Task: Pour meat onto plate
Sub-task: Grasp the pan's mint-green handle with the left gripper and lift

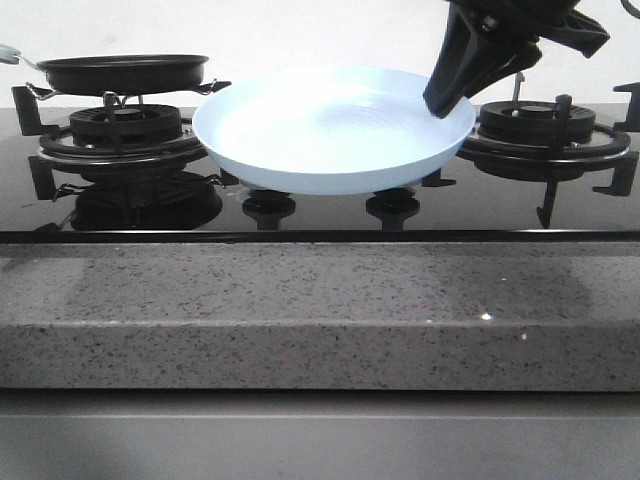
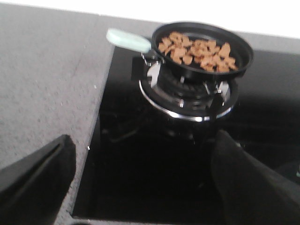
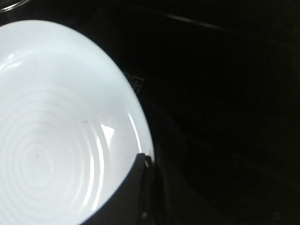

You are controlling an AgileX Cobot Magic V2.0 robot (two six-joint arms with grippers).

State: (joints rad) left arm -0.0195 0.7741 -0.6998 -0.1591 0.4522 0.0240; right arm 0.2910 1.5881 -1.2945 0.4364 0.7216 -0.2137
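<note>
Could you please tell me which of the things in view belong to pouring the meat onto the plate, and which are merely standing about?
For the job:
- meat
- frying pan holding it, on the left burner
- plate, empty
- right pincer at the plate's rim
- left pincer, open

Standing about:
- right burner
- stove knobs
- granite counter

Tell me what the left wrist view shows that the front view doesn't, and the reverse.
Only the left wrist view shows the meat heaped inside the black frying pan, plus the pan's pale handle and the open left gripper. Only the front view shows the empty plate, the right gripper at its rim, and the right burner. Both show the pan sitting on the left burner of the black cooktop.
</note>
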